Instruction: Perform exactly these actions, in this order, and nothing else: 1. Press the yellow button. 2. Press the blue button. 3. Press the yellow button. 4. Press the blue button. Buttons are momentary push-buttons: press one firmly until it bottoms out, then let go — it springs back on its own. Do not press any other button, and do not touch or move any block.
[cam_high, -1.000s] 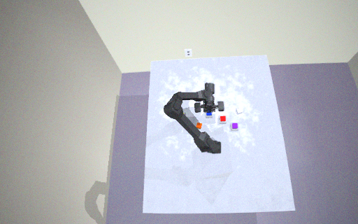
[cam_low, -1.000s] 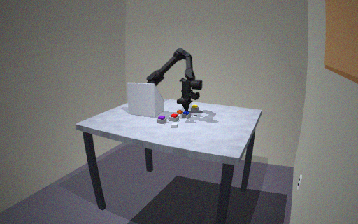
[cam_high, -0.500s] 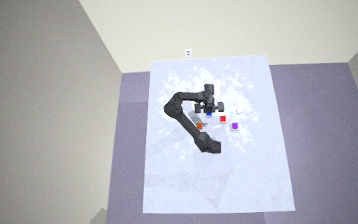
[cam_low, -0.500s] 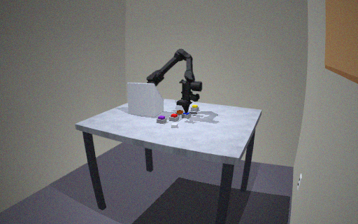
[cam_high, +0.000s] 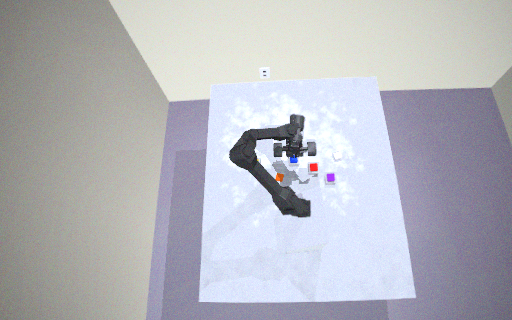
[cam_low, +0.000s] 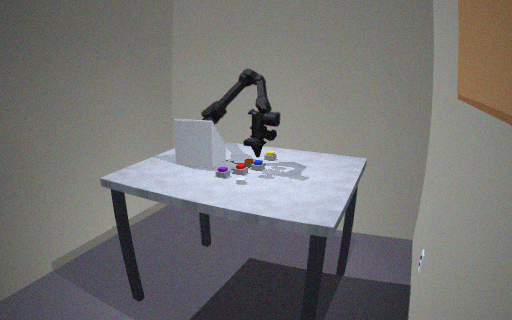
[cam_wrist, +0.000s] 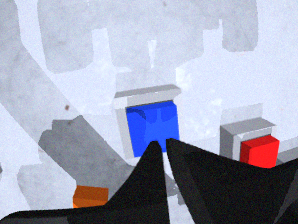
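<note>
The blue button (cam_high: 294, 160) (cam_low: 258, 163) (cam_wrist: 154, 127) sits in a grey housing, its cap standing up. My gripper (cam_low: 258, 154) (cam_wrist: 161, 147) is shut, with nothing between its fingers. It points down just above the blue button, with a small gap in the exterior view. In the wrist view the fingertips overlap the near edge of the blue cap. The yellow button (cam_low: 270, 154) stands beyond the blue one in the exterior view, its cap up. In the top view the arm hides nearly all of it.
A red button (cam_high: 313, 167) (cam_low: 240, 166) (cam_wrist: 259, 152) stands beside the blue one, and a purple button (cam_high: 330, 177) (cam_low: 223, 170) beyond it. An orange block (cam_high: 279, 177) (cam_low: 249, 162) (cam_wrist: 91, 195) and a white block (cam_high: 337, 156) (cam_low: 241, 181) lie nearby. A large white box (cam_low: 192, 142) stands near the arm's base.
</note>
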